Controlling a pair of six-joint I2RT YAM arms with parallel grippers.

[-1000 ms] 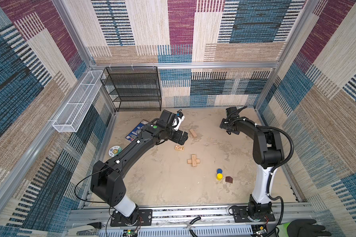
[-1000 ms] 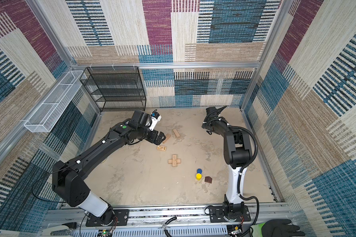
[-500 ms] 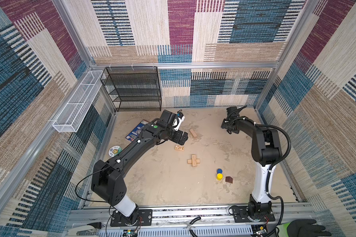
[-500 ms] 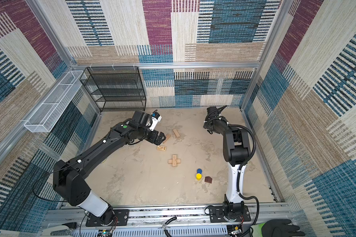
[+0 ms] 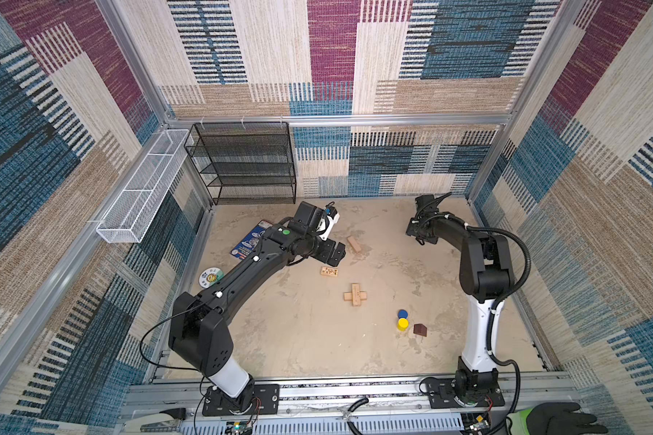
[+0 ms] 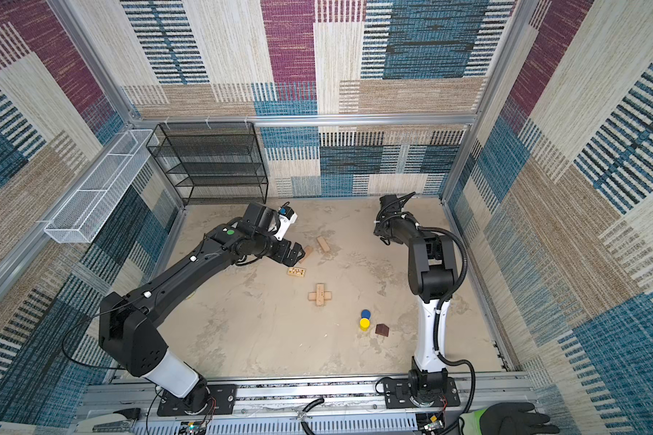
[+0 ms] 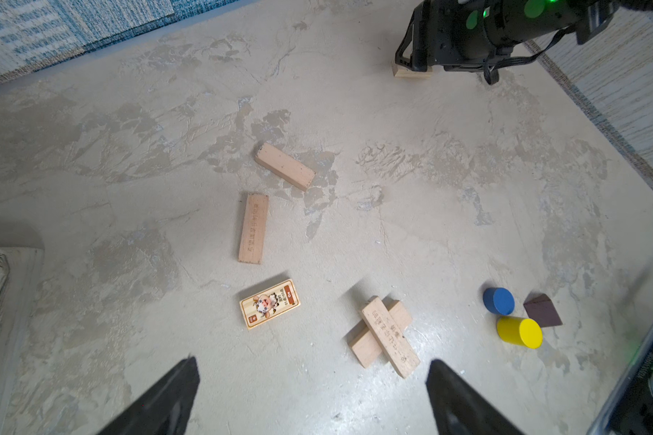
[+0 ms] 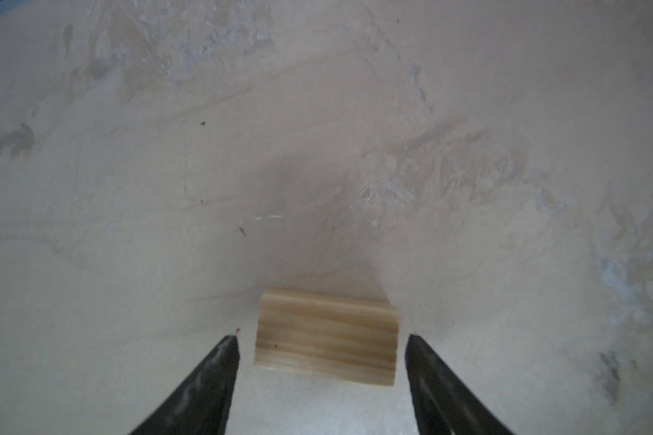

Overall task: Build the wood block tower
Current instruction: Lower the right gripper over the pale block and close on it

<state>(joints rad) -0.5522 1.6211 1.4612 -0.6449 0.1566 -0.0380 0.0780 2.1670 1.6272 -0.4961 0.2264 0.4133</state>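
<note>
Between the parted fingers of my right gripper (image 8: 322,338) lies a pale block (image 8: 327,350), a gap on each side, nothing gripped; only the right wrist view shows those gaps; in both top views the arm hides that block, well apart from the crossed pair (image 5: 354,294). My left gripper (image 7: 313,362) hangs spread wide and empty near the crossed pair; its wrist view alone lets me read the picture block (image 7: 269,303): a cartoon cow, a red tag, "Ox"; stamps on the crossed pair are too faint to read. A loose bar (image 6: 306,254) beside that gripper shows in a top view; yellow cylinder (image 7: 519,331), blue disc (image 7: 499,300) and brown piece (image 7: 542,310) huddle near the crossed pair.
</note>
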